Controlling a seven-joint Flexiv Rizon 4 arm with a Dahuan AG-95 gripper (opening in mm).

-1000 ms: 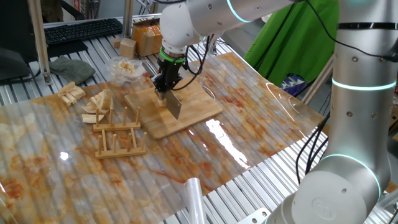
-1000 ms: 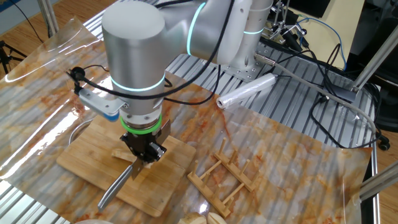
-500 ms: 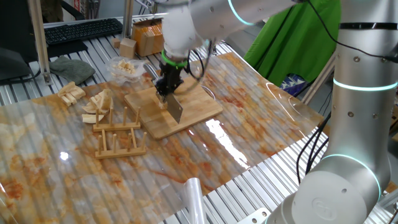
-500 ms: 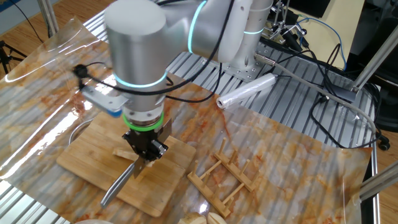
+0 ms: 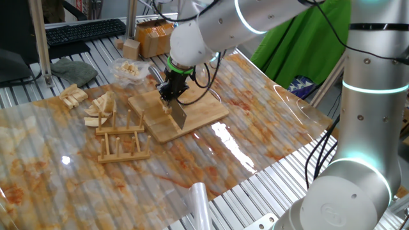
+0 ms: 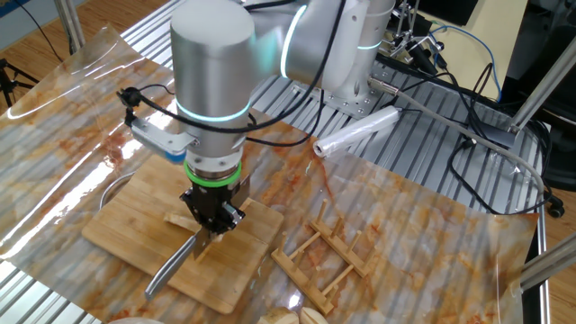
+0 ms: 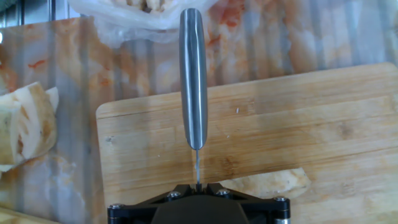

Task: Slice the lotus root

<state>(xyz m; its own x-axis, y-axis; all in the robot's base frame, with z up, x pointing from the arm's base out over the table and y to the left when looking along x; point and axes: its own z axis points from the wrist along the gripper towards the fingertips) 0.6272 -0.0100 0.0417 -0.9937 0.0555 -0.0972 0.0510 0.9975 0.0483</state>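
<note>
Currently the gripper [image 6: 212, 227] is clamping shut on the knife [image 6: 171, 266], its blade resting mid-board on the cutting board [image 6: 117, 236], beside the lotus root [image 7: 273, 183].

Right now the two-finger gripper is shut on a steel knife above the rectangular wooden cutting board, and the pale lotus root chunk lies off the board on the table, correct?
Not quite. The pale lotus root chunk lies on the rectangular wooden cutting board, as the hand view shows. The two-finger gripper is indeed shut on the steel knife.

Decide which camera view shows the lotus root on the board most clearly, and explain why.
The hand view: the lotus root lies pale and unobstructed on the wooden board, beside the knife. In the other fixed view only its end shows behind the gripper. In one fixed view it is a small speck.
</note>
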